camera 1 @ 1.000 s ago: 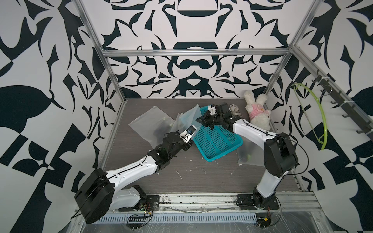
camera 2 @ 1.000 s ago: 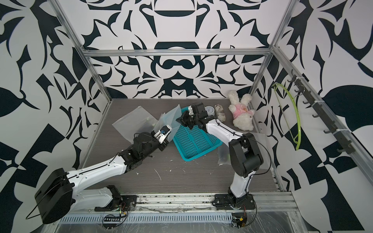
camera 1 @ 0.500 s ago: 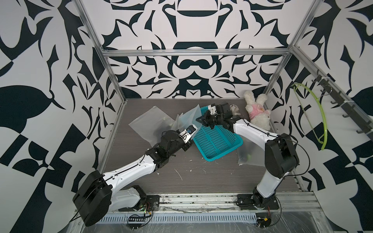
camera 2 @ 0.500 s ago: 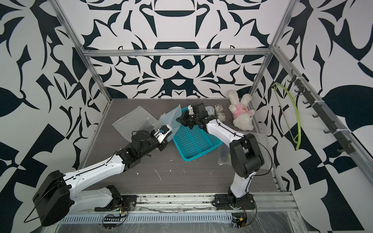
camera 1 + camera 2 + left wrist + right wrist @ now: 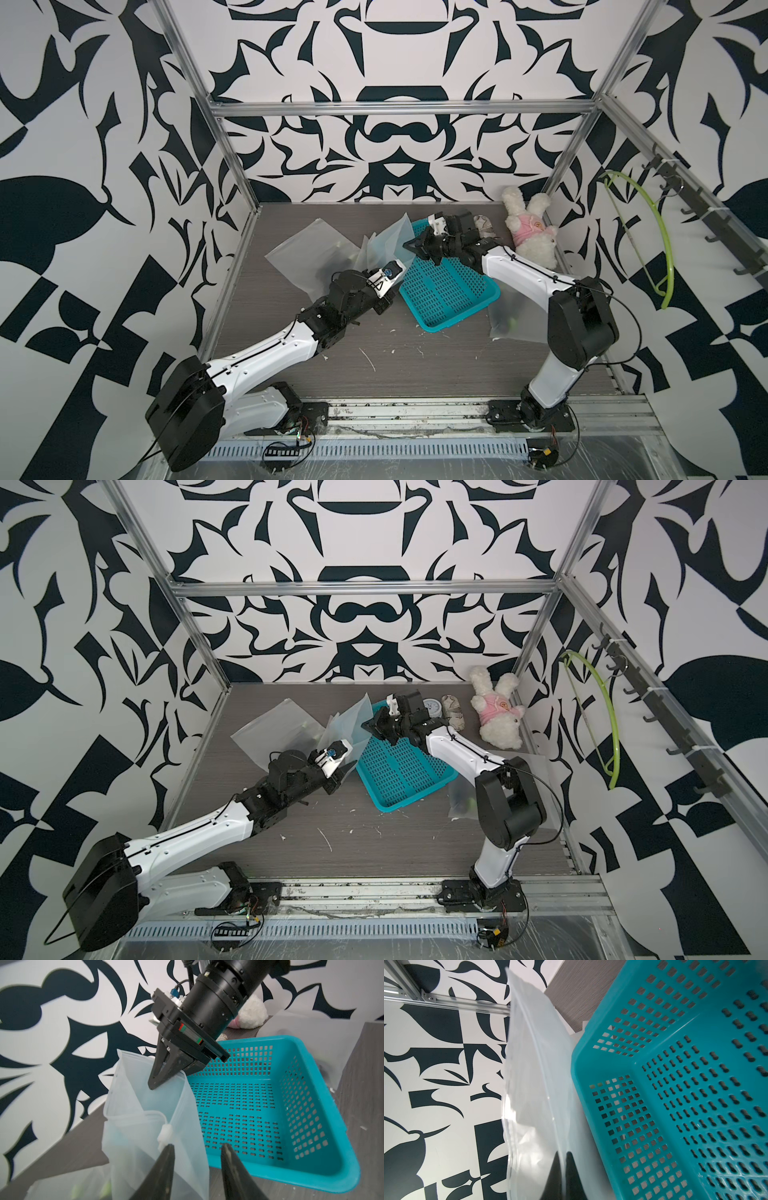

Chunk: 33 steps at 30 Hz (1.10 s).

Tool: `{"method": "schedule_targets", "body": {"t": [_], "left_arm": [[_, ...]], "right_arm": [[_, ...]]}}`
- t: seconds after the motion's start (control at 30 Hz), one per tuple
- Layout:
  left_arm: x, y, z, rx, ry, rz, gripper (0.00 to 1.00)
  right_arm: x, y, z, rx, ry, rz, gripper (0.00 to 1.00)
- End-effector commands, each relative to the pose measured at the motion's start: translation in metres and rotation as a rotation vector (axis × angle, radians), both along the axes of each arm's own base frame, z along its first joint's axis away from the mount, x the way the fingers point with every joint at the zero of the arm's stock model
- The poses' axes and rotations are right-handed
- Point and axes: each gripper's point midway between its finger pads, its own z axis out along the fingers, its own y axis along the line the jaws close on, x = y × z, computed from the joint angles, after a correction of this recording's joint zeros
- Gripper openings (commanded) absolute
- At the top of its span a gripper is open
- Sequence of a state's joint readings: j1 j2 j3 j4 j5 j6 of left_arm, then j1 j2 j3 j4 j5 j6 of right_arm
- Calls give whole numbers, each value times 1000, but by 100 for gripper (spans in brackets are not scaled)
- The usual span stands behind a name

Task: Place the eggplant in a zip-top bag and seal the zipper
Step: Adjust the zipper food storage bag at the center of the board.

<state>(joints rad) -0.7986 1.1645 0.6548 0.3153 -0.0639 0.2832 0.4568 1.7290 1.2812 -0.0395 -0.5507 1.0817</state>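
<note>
A grey wood-grain bench (image 5: 415, 374), flecked with white crumbs, sits inside black-and-white patterned walls (image 5: 395, 158) framed in aluminium. A teal perforated plastic basket (image 5: 449, 291) lies tilted mid-bench, and a white plush rabbit in pink (image 5: 530, 232) is slumped in the far corner.

The translucent frosted zip-top bag (image 5: 149, 1105) stands just beside the basket's corner. Its mouth gapes and its white slider (image 5: 165, 1136) sits at one end of the track. The right end effector (image 5: 152, 1086) pinches the bag's upper edge. The left end effector (image 5: 197, 1145) has its jaws parted, one finger by the slider, clamping nothing. I cannot make out the eggplant.
</note>
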Motion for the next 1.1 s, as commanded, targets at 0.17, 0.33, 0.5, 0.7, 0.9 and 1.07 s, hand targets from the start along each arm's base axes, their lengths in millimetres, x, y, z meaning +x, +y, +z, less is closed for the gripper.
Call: {"method": "schedule_targets", "body": {"t": [0.17, 0.33, 0.5, 0.7, 0.9, 1.07], "left_arm": [[8, 7, -13, 3, 17, 64, 58], [6, 15, 2, -86, -8, 100, 57], [-5, 26, 8, -144, 35, 121, 56], [-7, 23, 0, -163, 57, 109, 58], [4, 10, -9, -159, 73, 107, 59], [3, -6, -10, -153, 73, 57, 61]], "right_arm": [[-1, 3, 31, 52, -73, 7, 0], [-2, 0, 31, 49, -76, 2, 0], [1, -3, 27, 46, -70, -5, 0], [2, -2, 26, 45, -67, -5, 0], [3, -2, 31, 47, -73, -10, 0], [4, -2, 29, 44, -70, -9, 0]]}}
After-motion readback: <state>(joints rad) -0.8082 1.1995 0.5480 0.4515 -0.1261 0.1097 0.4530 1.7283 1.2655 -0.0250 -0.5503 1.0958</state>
